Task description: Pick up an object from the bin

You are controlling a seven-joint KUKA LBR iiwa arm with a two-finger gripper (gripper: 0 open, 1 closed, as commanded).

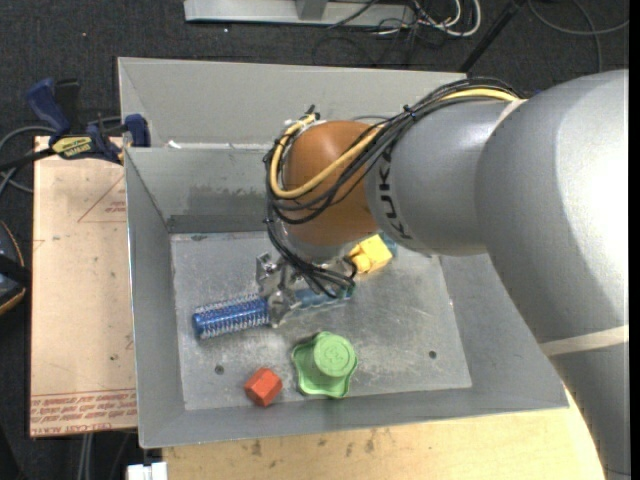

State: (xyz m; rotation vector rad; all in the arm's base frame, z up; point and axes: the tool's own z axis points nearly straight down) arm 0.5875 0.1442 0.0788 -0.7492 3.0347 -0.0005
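Note:
My gripper (278, 290) is low in the middle of the bin, its metal fingers just below the orange cover. A blue bristly brush (231, 316) lies on the floor with its right end right at the fingertips; whether they touch it I cannot tell. A green flower-shaped lid (324, 365) lies a little below and right of the gripper. A small red block (263, 387) sits near the bin's front wall, left of the lid. A yellow block (370, 253) peeks out from under the arm, to the right of the gripper.
The arm's thick grey body and orange cover with yellow cables hang over the bin's right and back parts. Bare grey floor shows on the left and at the front right.

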